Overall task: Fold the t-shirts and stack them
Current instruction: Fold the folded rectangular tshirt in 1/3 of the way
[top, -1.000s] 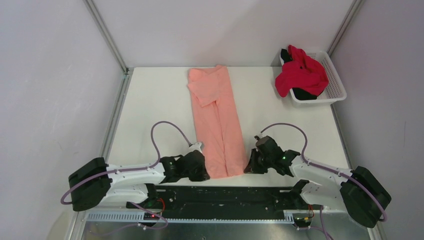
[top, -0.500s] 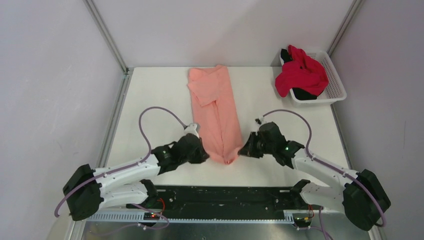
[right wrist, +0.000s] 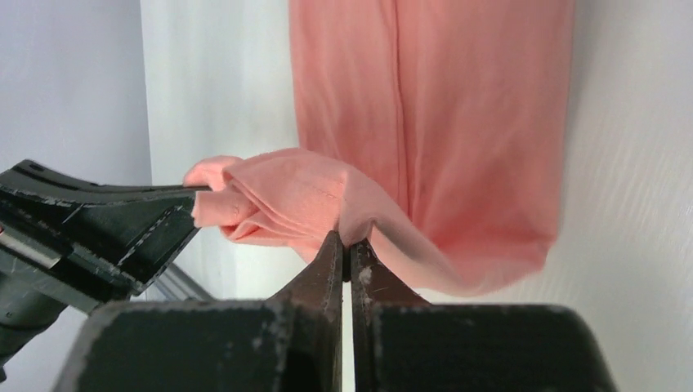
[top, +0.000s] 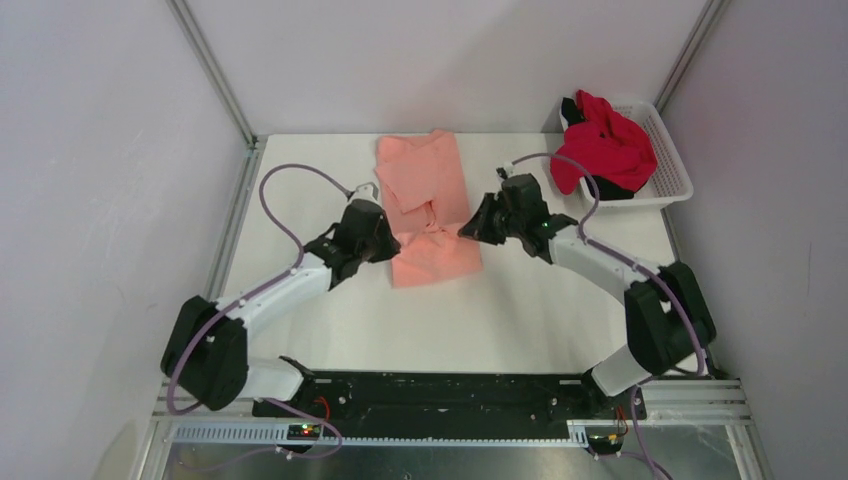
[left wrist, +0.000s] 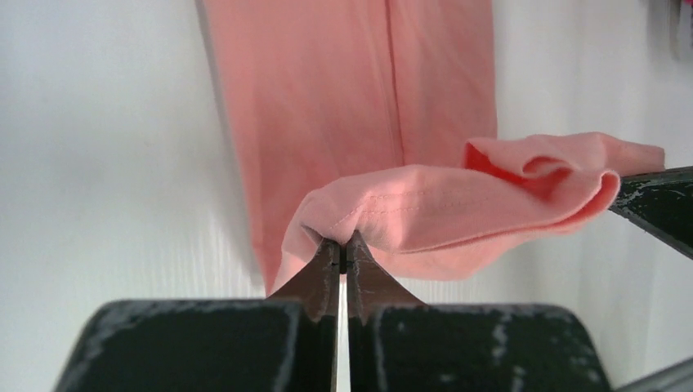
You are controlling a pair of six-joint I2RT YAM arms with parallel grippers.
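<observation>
Top external view has the salmon-pink t-shirt lying mid-tabletop toward the far side of the white tabletop. It is folded into a narrow lengthwise strip, and its near end is raised and doubled back over the rest. The left tool grips the left corner of that raised hem and the right tool grips the right corner, with both arms stretched forward and angled in toward each other. In the left wrist view, the fingers are pressed together on a stitched fold of pink cloth. The hem sags in a soft loop across to the other tool at the frame's right edge, hanging above the flat strip beneath. The right wrist view mirrors this, with its fingers clamped on the hem. At the far right corner a white mesh basket holds the bright red t-shirt, heaped over the black t-shirt and spilling over the basket's left rim.
</observation>
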